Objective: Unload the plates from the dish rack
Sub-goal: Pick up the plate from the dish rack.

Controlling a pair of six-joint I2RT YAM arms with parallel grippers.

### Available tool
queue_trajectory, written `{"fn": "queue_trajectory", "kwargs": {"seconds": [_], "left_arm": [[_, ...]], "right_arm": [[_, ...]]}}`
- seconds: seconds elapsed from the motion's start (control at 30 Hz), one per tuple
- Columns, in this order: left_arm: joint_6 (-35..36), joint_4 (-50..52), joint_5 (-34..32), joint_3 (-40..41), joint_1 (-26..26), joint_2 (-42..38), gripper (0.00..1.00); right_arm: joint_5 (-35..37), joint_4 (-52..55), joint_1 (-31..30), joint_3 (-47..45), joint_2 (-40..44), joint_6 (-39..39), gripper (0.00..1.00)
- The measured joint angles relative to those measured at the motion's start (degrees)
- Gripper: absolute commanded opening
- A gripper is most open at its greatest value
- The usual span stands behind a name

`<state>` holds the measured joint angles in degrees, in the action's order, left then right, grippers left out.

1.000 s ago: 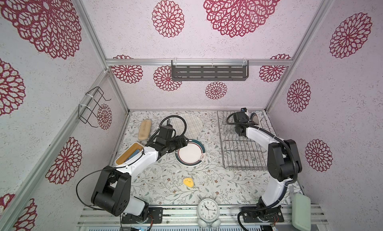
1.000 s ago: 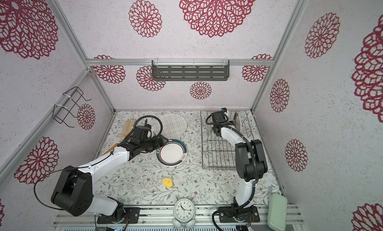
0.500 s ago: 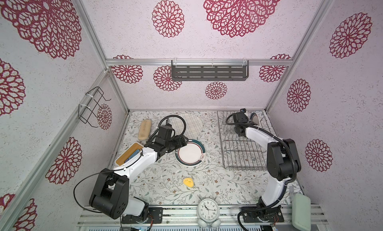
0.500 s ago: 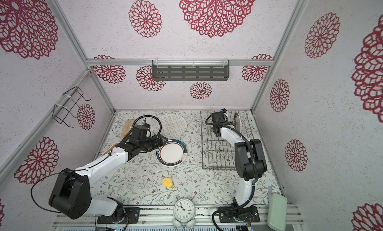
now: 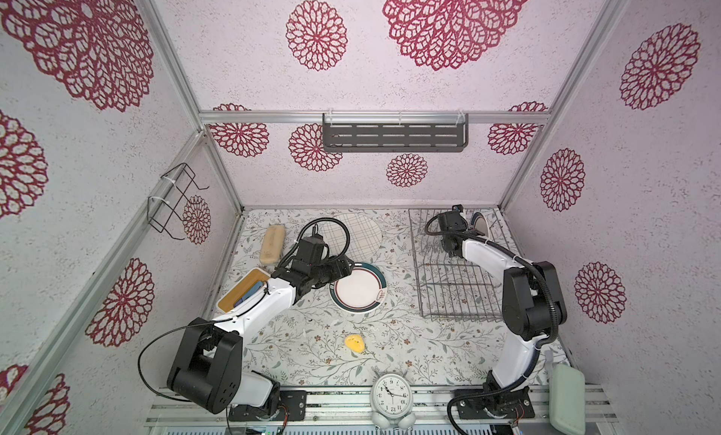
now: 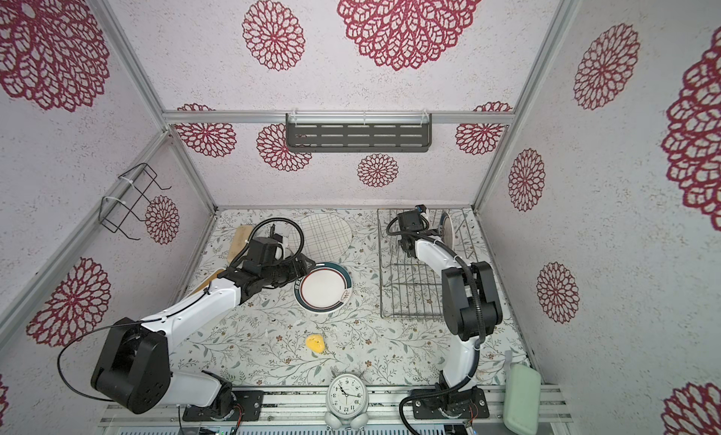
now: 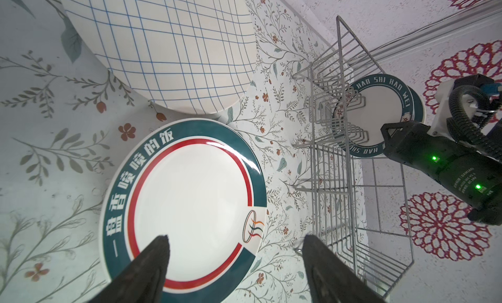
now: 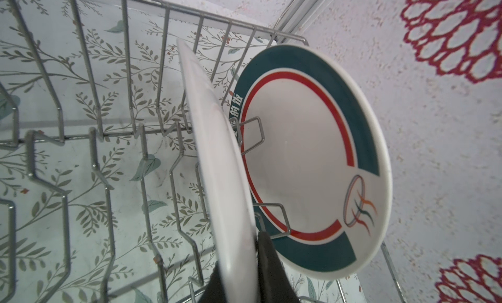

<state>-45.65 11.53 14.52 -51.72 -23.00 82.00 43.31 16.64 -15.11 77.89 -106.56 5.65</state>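
We find right gripper [image 8: 241,271] pinching the upright plate [image 8: 214,141], rim edge-on between its jaws. Left gripper [image 7: 235,241] stands spread, empty, farther off.

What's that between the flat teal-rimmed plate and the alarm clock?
A small yellow object lies on the table, apart from both the teal-rimmed plate and the alarm clock. Both top views show it.
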Motion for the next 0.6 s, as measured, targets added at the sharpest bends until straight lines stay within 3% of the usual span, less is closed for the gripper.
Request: {"fn": "queue_trajectory", "kwargs": {"seconds": [0.6], "left_arm": [[0.0, 0.0, 0.0, 0.0, 0.0, 0.0, 0.81]], "right_arm": [[0.5, 0.4, 0.0, 0.0, 0.2, -0.1, 0.11]]}}
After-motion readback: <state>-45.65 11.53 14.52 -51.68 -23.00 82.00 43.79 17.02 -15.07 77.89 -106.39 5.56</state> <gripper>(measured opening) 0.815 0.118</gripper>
